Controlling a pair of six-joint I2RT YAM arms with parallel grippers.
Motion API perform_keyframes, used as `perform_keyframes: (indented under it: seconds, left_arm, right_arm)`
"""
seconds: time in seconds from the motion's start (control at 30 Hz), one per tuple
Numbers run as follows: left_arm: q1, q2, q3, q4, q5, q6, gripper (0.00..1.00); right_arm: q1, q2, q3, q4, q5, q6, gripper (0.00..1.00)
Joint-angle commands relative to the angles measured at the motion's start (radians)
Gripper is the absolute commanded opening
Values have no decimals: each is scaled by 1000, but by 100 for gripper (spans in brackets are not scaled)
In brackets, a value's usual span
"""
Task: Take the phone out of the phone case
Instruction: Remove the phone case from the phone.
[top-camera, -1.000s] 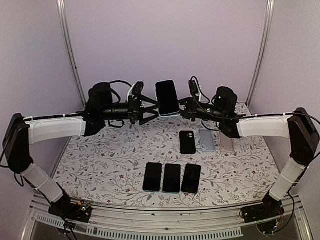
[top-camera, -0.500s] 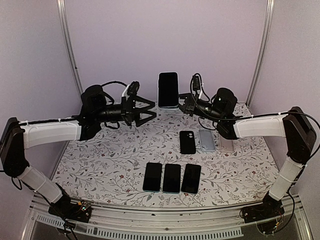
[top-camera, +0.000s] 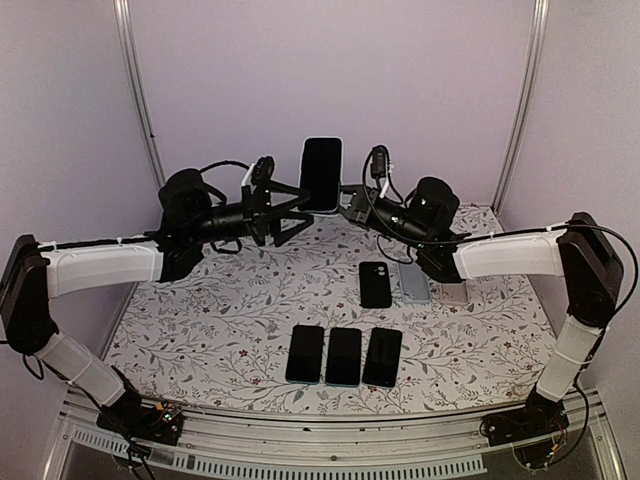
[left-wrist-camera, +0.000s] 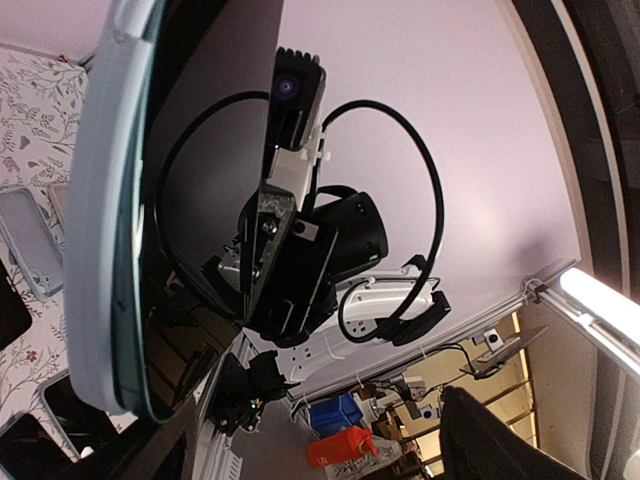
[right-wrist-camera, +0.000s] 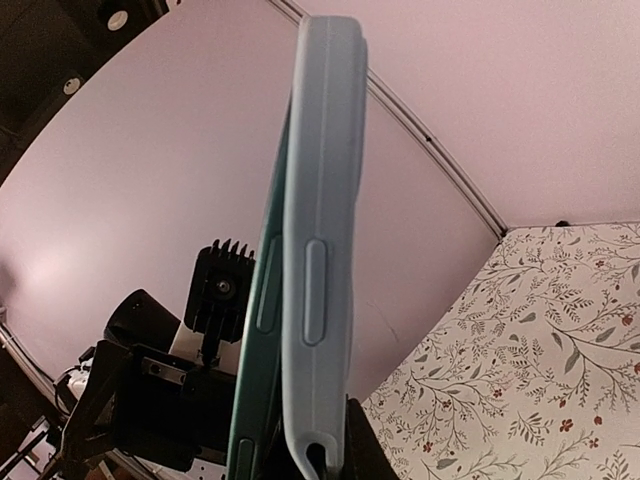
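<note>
Both arms stretch inward, raised above the counter (top-camera: 200, 320), wrists facing each other. The right tool (top-camera: 342, 207) pinches the bottom edge of the phone (top-camera: 321, 174), which rises upright from its tips inside a pale blue case (right-wrist-camera: 318, 250). The left tool (top-camera: 298, 208) is spread wide, just beside the phone's other side.

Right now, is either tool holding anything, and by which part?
The right tool grips the cased phone by its lower end, upright. The left tool is open beside it, holding nothing.
</note>
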Motion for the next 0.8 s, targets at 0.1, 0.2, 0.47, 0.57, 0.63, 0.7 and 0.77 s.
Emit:
perform_keyframes:
  seconds: [0.1, 0.2, 0.47, 0.57, 0.63, 0.7, 0.77]
  left_arm:
    - [-21, 8, -8, 51, -67, -56, 84]
    - [-21, 11, -17, 68, -84, -70, 84]
    - [-21, 32, -17, 109, -108, -100, 84]
    - [-21, 40, -22, 136, -114, -116, 84]
    - [-21, 45, -22, 140, -118, -120, 84]
    - [-21, 45, -26, 138, -128, -122, 84]
    - [-19, 45, -33, 138, -137, -126, 84]
  right_arm:
    - [23, -1, 52, 104, 92, -41, 0]
    - [27, -2, 55, 109, 101, -46, 0]
    - [40, 10, 58, 123, 95, -51, 0]
    - [45, 14, 59, 126, 92, -55, 0]
    - [46, 16, 58, 126, 86, -57, 0]
    - [47, 18, 58, 129, 80, -56, 0]
    - [47, 22, 59, 133, 73, -54, 0]
